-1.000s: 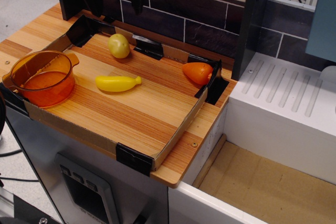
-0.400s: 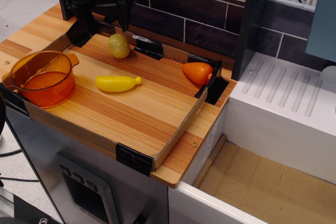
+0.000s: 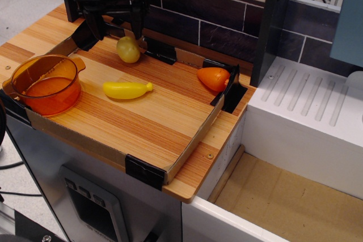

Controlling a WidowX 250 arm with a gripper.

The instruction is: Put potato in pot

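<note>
The potato (image 3: 128, 49) is a small, roundish, pale yellow-green toy lying at the back of the wooden tray (image 3: 142, 123). The pot (image 3: 45, 84) is translucent orange with small side handles and stands in the tray's front left corner; it looks empty. My black gripper (image 3: 116, 29) hangs open just above and behind the potato. Its right finger (image 3: 139, 26) is close to the potato's top right and its left finger (image 3: 94, 26) is well to the left. It holds nothing.
An elongated bright yellow toy (image 3: 127, 89) lies mid-tray in front of the potato and right of the pot. An orange pointed toy (image 3: 213, 78) sits in the tray's right corner. A dark tile wall (image 3: 198, 18) stands behind the tray, and a white sink drainer (image 3: 309, 106) is to the right.
My gripper has come down from the top of the view and shifted slightly left, so its open fingers now reach the potato's level. The toys and the pot have not moved.
</note>
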